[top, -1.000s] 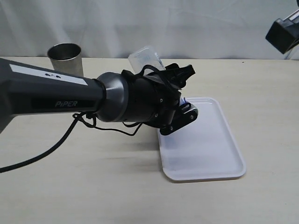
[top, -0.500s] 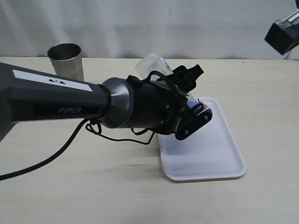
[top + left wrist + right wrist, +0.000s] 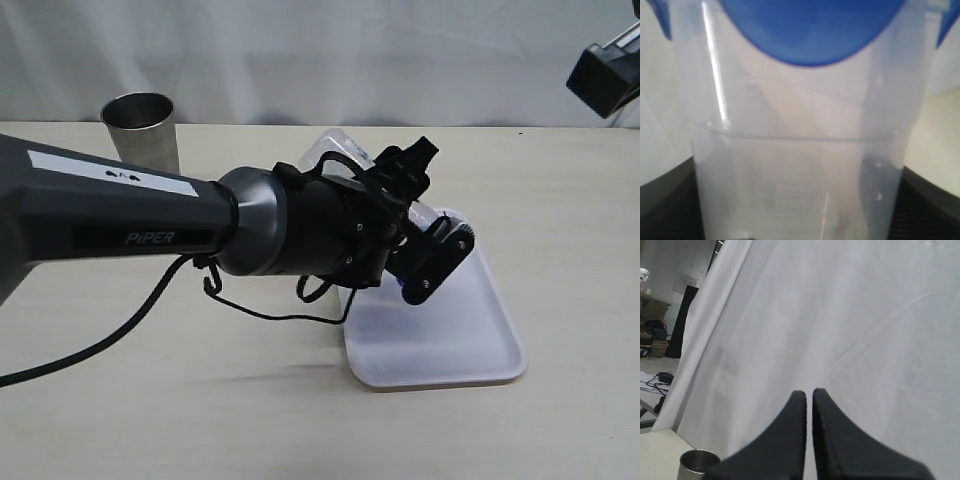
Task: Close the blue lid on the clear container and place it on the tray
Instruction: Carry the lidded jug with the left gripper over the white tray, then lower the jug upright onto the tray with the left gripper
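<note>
Since the blue lid [image 3: 810, 30] already caps its far end, the clear container [image 3: 800, 150] is clamped between the left jaws and tilted over the tray [image 3: 470, 350] beneath them, seemingly ready for setting down. The right jaws are shut, empty and raised well away.

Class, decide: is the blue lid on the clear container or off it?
On. In the left wrist view the blue lid caps the clear container, its flaps at both sides. Whether they are snapped: cannot tell.
</note>
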